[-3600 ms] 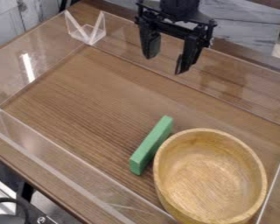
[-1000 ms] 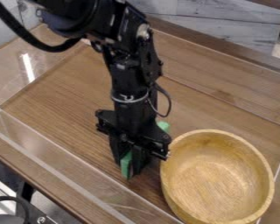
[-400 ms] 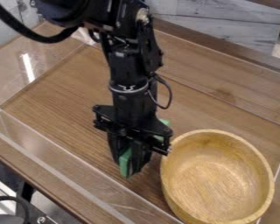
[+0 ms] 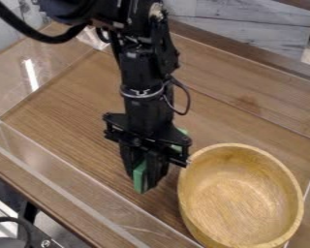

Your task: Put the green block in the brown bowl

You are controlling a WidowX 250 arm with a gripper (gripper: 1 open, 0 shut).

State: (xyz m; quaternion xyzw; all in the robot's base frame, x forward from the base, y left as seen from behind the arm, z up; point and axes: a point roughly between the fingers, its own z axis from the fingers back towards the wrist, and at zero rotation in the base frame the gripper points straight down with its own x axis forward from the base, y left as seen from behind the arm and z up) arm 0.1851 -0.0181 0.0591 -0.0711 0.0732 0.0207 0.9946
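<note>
Here, wait: Clearly, 1 gripper [image 4: 147, 172] pinches 1 green block [image 4: 142, 178] beside 1 brown bowl [image 4: 240, 199].

Bright, even light over the wooden table [image 4: 61, 114] right now, with a pale sheen on the wood toward the upper left. The brown bowl [image 4: 238, 199] glows warmly, softly shaded inside its rim. And the black arm [image 4: 142, 68] swallows detail in deep darks! The picture is small and a little soft, its fine edges smudged.
</note>
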